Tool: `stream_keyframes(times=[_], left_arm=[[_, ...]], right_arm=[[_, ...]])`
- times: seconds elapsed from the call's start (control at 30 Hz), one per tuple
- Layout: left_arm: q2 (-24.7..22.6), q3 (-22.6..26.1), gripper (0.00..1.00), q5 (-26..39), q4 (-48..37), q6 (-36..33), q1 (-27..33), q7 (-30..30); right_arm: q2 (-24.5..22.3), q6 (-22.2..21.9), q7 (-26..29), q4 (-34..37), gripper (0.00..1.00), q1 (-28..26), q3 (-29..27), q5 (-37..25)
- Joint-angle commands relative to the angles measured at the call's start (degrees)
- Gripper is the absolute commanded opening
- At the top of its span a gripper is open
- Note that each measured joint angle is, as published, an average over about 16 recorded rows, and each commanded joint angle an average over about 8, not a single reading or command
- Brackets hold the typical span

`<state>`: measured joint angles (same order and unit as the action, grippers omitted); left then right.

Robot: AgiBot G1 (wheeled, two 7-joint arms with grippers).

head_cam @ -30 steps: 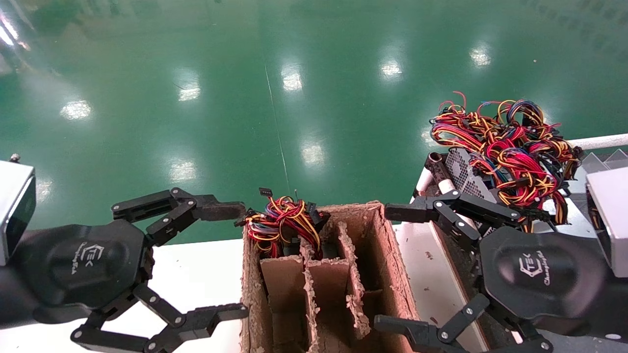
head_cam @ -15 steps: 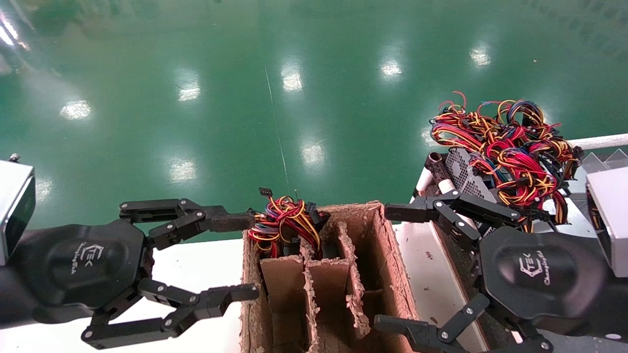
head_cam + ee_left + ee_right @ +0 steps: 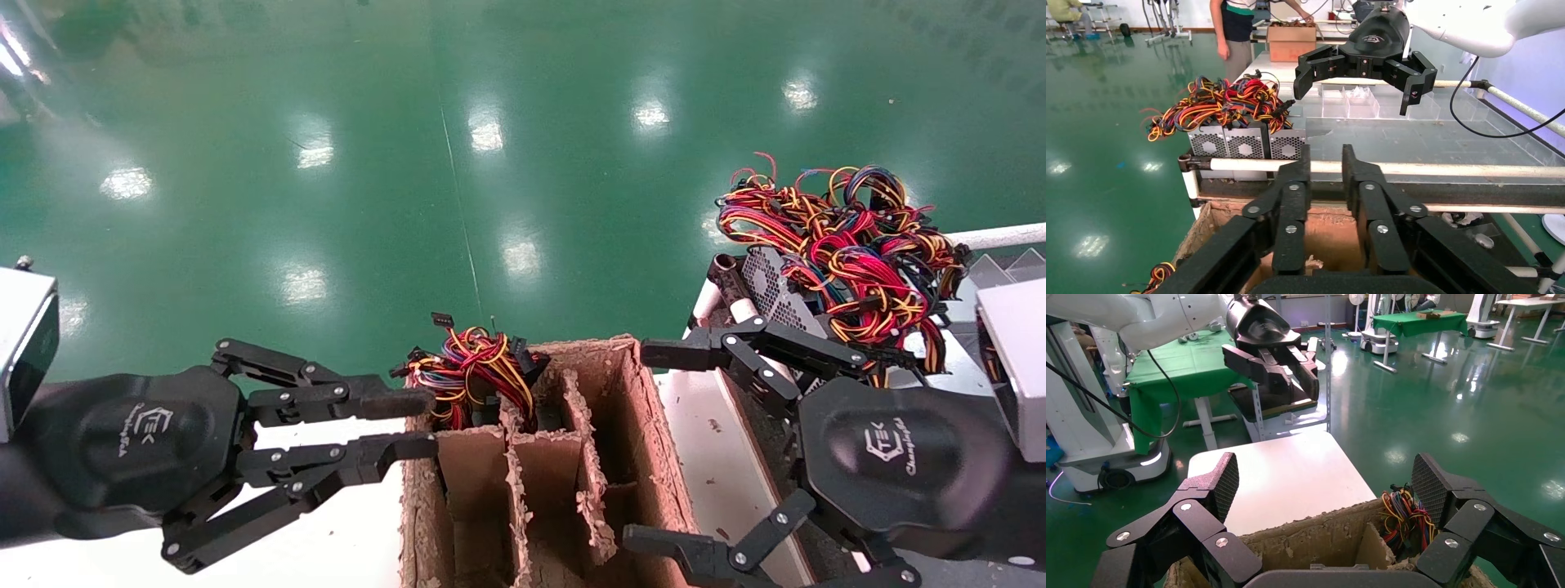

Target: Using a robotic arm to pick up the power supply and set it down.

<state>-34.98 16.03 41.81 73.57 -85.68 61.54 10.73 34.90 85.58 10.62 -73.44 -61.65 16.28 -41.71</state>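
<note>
Power supply (image 3: 474,377): you see 1 already sunk in the far-left slot of the cardboard box (image 3: 654,457), wires showing.
Left gripper (image 3: 409,425): fingers nearly shut, empty, at the box's left wall.
Right gripper (image 3: 654,445): spread wide, empty.
Remaining: your stack of power supplies (image 3: 833,261) at right awaits pickup.
</note>
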Motion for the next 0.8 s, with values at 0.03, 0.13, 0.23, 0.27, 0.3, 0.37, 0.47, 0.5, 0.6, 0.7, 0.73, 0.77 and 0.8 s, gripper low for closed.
stream_keyframes(times=[0.03,0.13,0.23,0.27,0.3,0.37,0.47,0.5,0.6,0.7,0.73,0.77,0.8], left_arm=[[0.00,0.00,0.00,0.00,0.00,0.00,0.00,0.00],[0.00,0.00,0.00,0.00,0.00,0.00,0.00,0.00],[0.00,0.00,0.00,0.00,0.00,0.00,0.00,0.00],[0.00,0.00,0.00,0.00,0.00,0.00,0.00,0.00],[0.00,0.00,0.00,0.00,0.00,0.00,0.00,0.00],[0.00,0.00,0.16,0.00,0.00,0.00,0.00,0.00],[0.00,0.00,0.54,0.00,0.00,0.00,0.00,0.00],[0.00,0.00,0.66,0.00,0.00,0.00,0.00,0.00],[0.00,0.00,0.99,0.00,0.00,0.00,0.00,0.00],[0.00,0.00,1.00,0.00,0.00,0.00,0.00,0.00],[0.00,0.00,1.00,0.00,0.00,0.00,0.00,0.00],[0.00,0.00,1.00,0.00,0.00,0.00,0.00,0.00],[0.00,0.00,1.00,0.00,0.00,0.00,0.00,0.00]], right_arm=[[0.00,0.00,0.00,0.00,1.00,0.00,0.00,0.00],[0.00,0.00,0.00,0.00,1.00,0.00,0.00,0.00],[0.00,0.00,0.00,0.00,1.00,0.00,0.00,0.00],[0.00,0.00,0.00,0.00,1.00,0.00,0.00,0.00],[0.00,0.00,0.00,0.00,1.00,0.00,0.00,0.00],[0.00,0.00,0.00,0.00,1.00,0.00,0.00,0.00],[0.00,0.00,0.00,0.00,1.00,0.00,0.00,0.00],[0.00,0.00,0.00,0.00,1.00,0.00,0.00,0.00],[0.00,0.00,0.00,0.00,1.00,0.00,0.00,0.00],[0.00,0.00,0.00,0.00,1.00,0.00,0.00,0.00],[0.00,0.00,0.00,0.00,1.00,0.00,0.00,0.00],[0.00,0.00,0.00,0.00,1.00,0.00,0.00,0.00],[0.00,0.00,0.00,0.00,1.00,0.00,0.00,-0.01]])
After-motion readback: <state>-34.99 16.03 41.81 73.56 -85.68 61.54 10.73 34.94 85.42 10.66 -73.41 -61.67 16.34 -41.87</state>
